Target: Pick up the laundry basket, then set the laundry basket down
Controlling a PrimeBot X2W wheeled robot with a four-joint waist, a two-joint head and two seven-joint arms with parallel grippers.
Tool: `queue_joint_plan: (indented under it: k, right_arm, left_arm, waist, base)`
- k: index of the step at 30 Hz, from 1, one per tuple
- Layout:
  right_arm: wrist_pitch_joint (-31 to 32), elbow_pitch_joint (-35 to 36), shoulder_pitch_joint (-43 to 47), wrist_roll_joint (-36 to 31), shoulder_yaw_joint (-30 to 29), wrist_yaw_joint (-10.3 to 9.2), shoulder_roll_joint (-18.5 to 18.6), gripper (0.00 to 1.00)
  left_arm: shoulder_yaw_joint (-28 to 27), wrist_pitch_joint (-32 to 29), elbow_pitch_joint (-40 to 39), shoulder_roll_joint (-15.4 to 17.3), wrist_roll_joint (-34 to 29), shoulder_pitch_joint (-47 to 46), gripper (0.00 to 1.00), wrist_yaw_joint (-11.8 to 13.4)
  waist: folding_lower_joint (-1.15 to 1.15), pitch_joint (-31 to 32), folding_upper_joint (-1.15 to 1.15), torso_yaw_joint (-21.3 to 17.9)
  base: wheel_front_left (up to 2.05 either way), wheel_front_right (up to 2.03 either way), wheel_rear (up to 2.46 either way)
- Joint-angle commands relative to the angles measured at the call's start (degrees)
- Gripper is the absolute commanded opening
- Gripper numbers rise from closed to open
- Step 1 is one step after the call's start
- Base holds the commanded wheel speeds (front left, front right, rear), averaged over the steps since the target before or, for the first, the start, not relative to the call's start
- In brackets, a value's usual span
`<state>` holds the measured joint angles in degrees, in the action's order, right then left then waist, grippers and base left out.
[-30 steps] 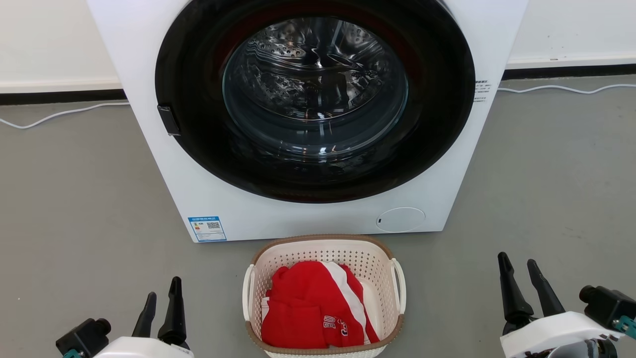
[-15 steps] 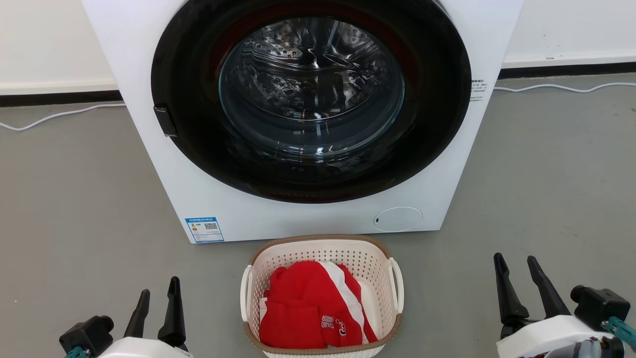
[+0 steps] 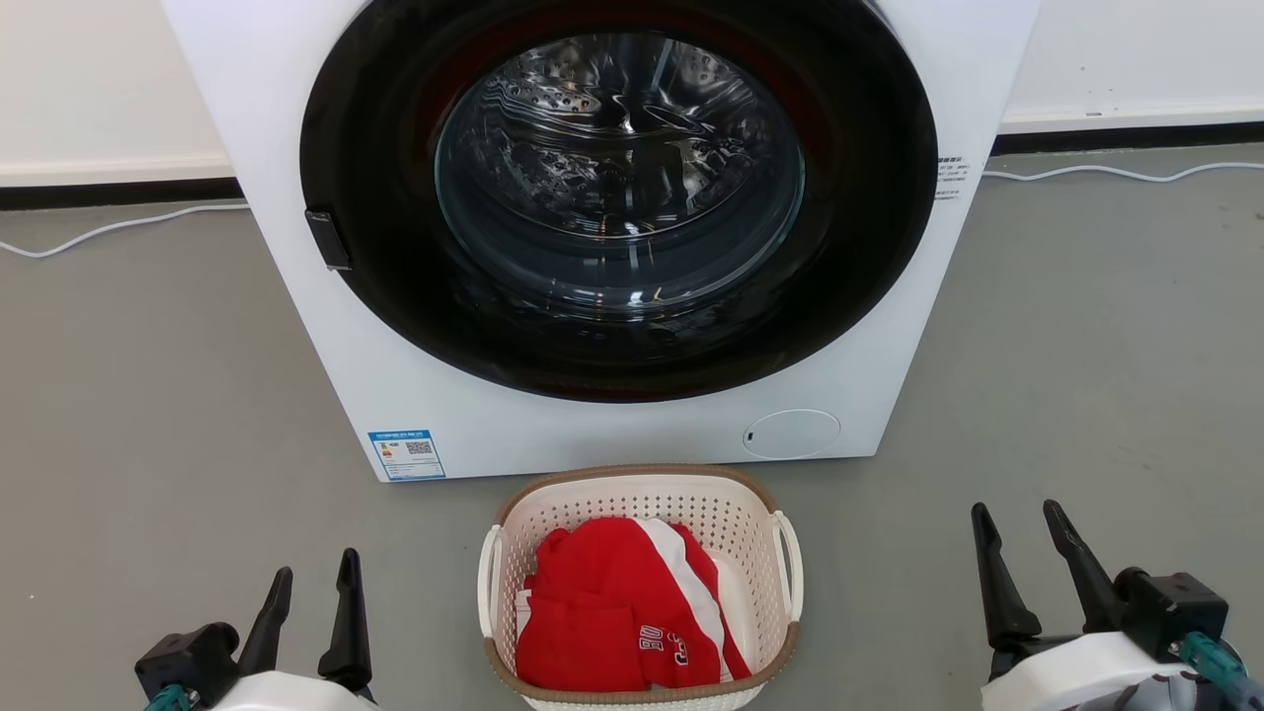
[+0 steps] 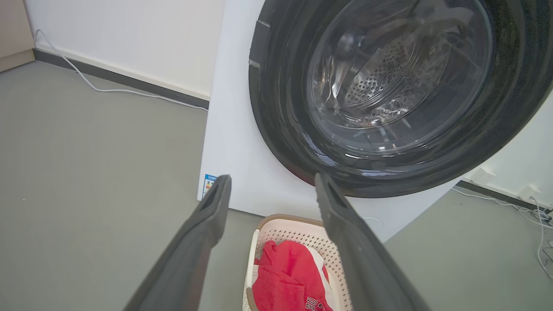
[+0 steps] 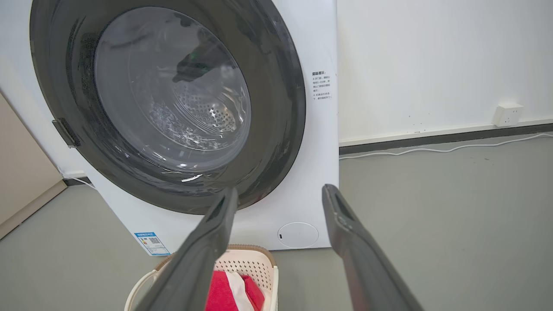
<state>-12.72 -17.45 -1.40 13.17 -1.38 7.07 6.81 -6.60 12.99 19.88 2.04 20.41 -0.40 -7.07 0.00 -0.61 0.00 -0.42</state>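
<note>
Both arms hang low on either side of the robot, wrists down near the bottom of the head view and the long dark fingers pointing up and away toward the washing machine (image 3: pixel 296 197). The left gripper (image 3: pixel 314 564) sits at the lower left with its fingers (image 4: pixel 196 242) spread apart and nothing between them. The right gripper (image 3: pixel 1015 508) sits at the lower right a little higher, fingers (image 5: pixel 203 259) spread just as wide and also holding nothing. Between the two, and well apart from both, the laundry basket (image 3: pixel 632 471) stands on the grey floor (image 3: pixel 148 395) just in front of the machine's bottom edge. It is upright, its brown woven-look rim running all the way round and a white loop handle (image 3: pixel 486 583) on each short side. Neither gripper touches the basket or its handles. Inside it lies a crumpled red garment (image 3: pixel 592 612) with a white stripe across it and some white lettering near the front. It covers most of the bottom, and a bit of white cloth shows at its edges, though I can't tell what that is. Behind the basket the round dark door (image 3: pixel 375 296) of the machine faces us. Through its glass I see the shiny perforated drum (image 3: pixel 622 168) and a lot of reflections, and I can't tell whether anything lies in it. A blue label (image 3: pixel 407 454) sits low on the machine's front, a round cap (image 3: pixel 792 434) is near its other lower corner, and a white cable (image 3: pixel 99 229) trails along the floor by the wall.
</note>
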Motion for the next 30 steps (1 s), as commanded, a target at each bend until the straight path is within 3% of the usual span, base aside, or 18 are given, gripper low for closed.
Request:
queue_joint_plan:
  k: [1,9,30]
  right_arm:
    - [-1.2,1.2,-1.7,-2.4,1.5,0.4,0.8,1.0]
    - [-2.3,1.1,-1.9,-6.5,1.6,0.42,0.9,1.0]
    - [-2.3,0.6,-2.1,-5.8,0.7,0.42,1.0,1.0]
  left_arm:
    - [-1.7,0.9,-1.3,0.8,-2.0,-2.4,1.0,-0.3]
    - [-1.9,2.0,-1.1,0.8,-6.0,-2.6,1.0,-0.3]
    - [-1.4,2.0,-0.7,0.8,-5.7,-3.1,1.0,-0.4]
  waist:
    - [0.0,-0.1,0.0,0.0]
    - [0.0,-0.2,0.0,-0.1]
    - [0.0,-0.9,0.0,0.1]
  base:
    - [0.0,0.0,0.0]
    - [0.0,0.0,0.0]
    - [0.0,0.0,0.0]
